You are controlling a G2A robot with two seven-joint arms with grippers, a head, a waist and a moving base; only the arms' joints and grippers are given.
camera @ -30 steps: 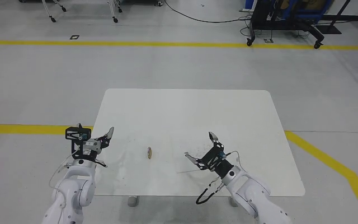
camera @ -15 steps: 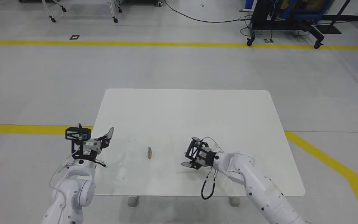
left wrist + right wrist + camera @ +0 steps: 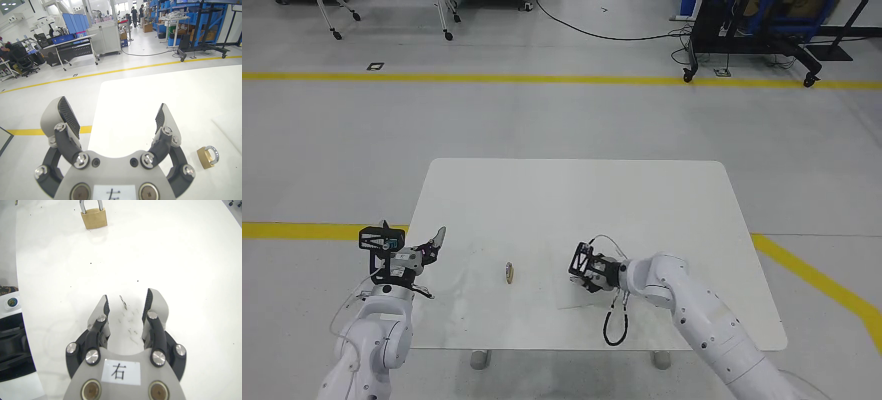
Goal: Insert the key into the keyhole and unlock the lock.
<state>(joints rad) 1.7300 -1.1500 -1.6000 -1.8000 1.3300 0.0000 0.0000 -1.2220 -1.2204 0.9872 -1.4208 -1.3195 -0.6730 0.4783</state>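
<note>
Judged progress: no step complete. The key (image 3: 123, 302) lies on the surface (image 3: 642, 200) between the part-open, empty jaws of the right gripper (image 3: 127, 293). The brass padlock (image 3: 509, 271) lies apart to the left, shackle closed. The left gripper (image 3: 112, 102) hovers at the left edge, jaws wide and empty.

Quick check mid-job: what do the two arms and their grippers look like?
The left arm and right arm have smooth white shells. A black cable loops off the right wrist. The left gripper and right gripper match: pale grey fingers, black ribbed pads, black linkages, silver screws, a grey plate with a white label bearing one black character.
</note>
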